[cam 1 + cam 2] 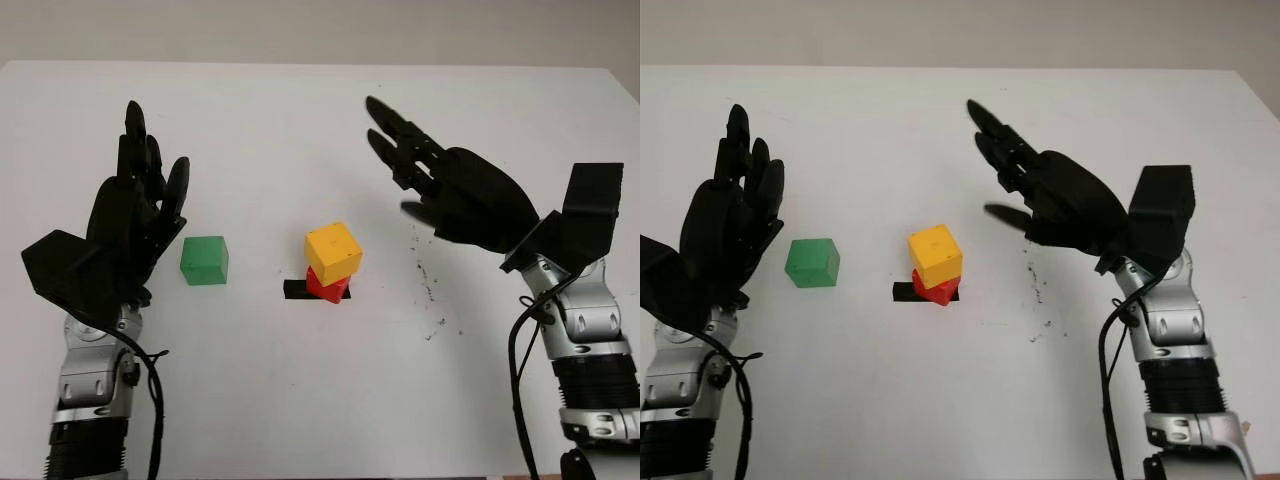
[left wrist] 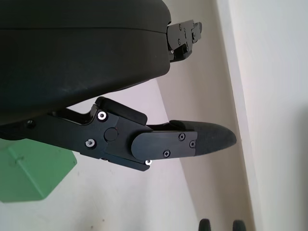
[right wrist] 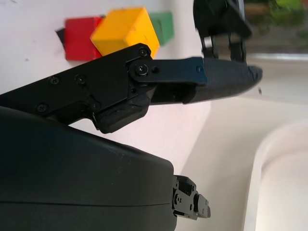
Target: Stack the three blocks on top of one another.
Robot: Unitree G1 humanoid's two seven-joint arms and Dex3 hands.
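Yellow block sits on red block mid-frame; green block left, apart. Left hand and right hand hover open, seemingly empty.

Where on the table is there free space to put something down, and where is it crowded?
Free: the white table beyond the blocks, the near strip, and the gap between green block and yellow block. Crowded: the middle, where yellow sits on the red block over black tape, between open left hand and right hand.
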